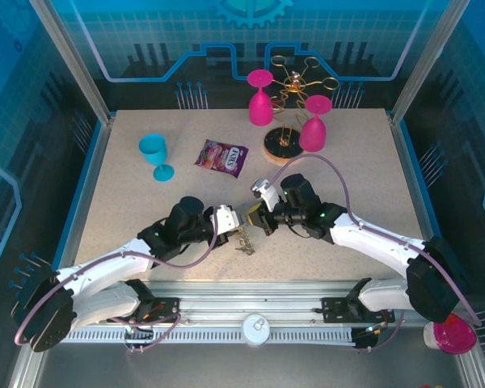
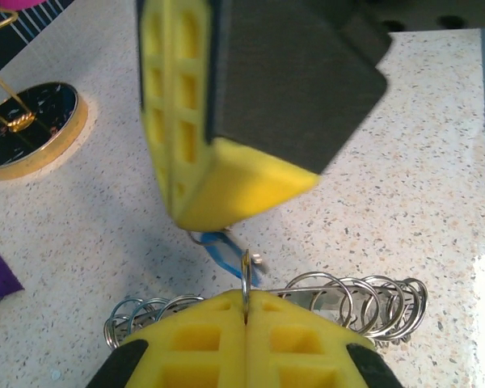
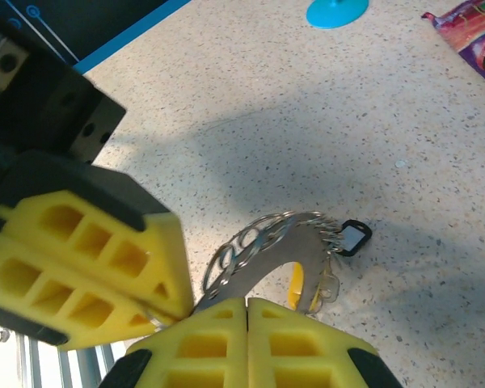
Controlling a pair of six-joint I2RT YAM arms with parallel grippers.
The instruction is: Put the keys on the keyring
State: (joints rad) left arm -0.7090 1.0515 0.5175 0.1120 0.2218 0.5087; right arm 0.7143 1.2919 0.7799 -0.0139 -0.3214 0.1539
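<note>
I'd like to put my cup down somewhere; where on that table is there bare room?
Bare: the table's right side, beyond the rack; the far-left corner behind the blue goblet. Crowded: the middle, where left gripper and right gripper meet at the keyring and keys, and the far middle around rack and pink goblets.

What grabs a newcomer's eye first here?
Two arms meet nose to nose near the table's front edge, the left gripper and right gripper both pinched shut on the keyring. At the far side, two bright pink goblets stand upside down by a gold wire rack, with a blue goblet upright to the left.
</note>
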